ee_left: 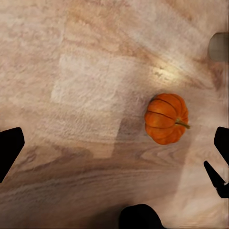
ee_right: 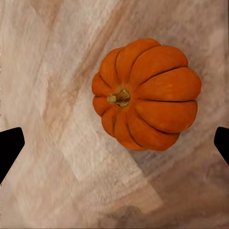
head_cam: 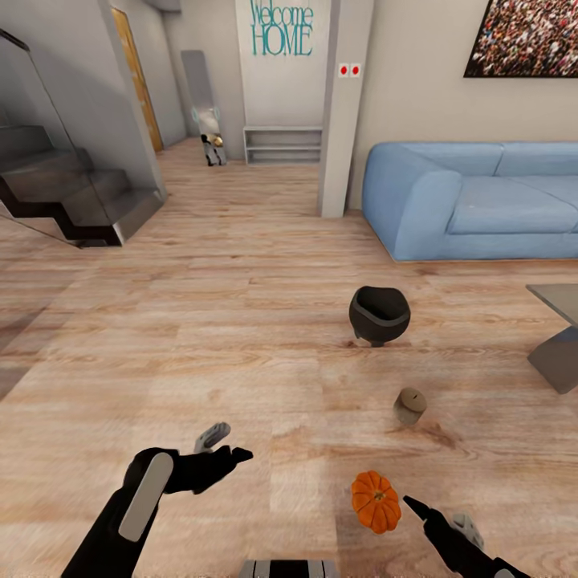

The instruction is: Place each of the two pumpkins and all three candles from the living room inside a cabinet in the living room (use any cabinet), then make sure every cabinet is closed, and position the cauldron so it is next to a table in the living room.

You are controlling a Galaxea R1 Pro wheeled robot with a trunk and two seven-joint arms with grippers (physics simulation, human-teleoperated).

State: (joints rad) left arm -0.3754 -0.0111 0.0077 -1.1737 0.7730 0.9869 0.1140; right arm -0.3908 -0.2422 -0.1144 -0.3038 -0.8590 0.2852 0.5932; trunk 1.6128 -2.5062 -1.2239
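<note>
One orange ribbed pumpkin (head_cam: 375,502) lies on the wood floor close in front of me. My right gripper (head_cam: 424,512) hovers just to its right, open; in the right wrist view the pumpkin (ee_right: 145,93) lies below the spread fingers, stem up. My left gripper (head_cam: 225,449) is open over bare floor to the pumpkin's left, and its wrist view takes in the pumpkin (ee_left: 165,118) off to one side. A short beige candle (head_cam: 409,405) stands farther ahead. Beyond it the black cauldron (head_cam: 379,315) sits upright on the floor. The grey table (head_cam: 558,321) juts in at the right edge. The cabinets are out of view.
A blue sofa (head_cam: 474,201) lines the right wall behind the cauldron. A white pillar (head_cam: 345,104) stands left of it, with a grey open shelf (head_cam: 282,144) at the far wall. Dark stairs (head_cam: 72,193) rise at the left. Wood floor (head_cam: 201,321) stretches between.
</note>
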